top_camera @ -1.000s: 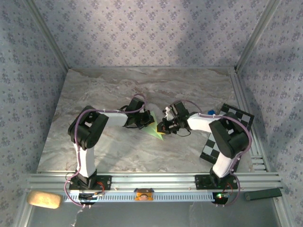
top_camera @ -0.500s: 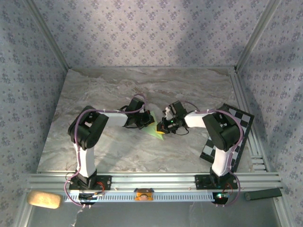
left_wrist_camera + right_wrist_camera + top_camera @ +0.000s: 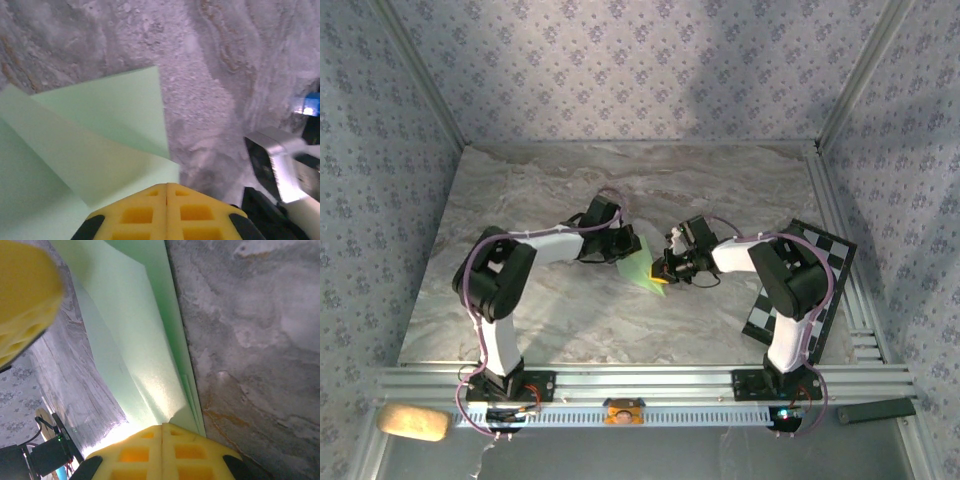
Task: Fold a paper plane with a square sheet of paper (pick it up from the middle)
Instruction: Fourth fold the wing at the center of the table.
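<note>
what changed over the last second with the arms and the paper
The left gripper moved toward the far wall, its elbow swinging left, lifting clear of the paper. The right gripper barely moved, its elbow pulling inward. Both stay shut, only the right one on the paper; the board stayed put.

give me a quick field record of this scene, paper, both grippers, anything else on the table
paper: green paper, partly folded, layers overlapping, mid-table
left gripper: fingers together, holding nothing, above the paper
right gripper: fingers together, pinching one end of the paper
surface: marble table
other: checkered board by the right edge
</note>
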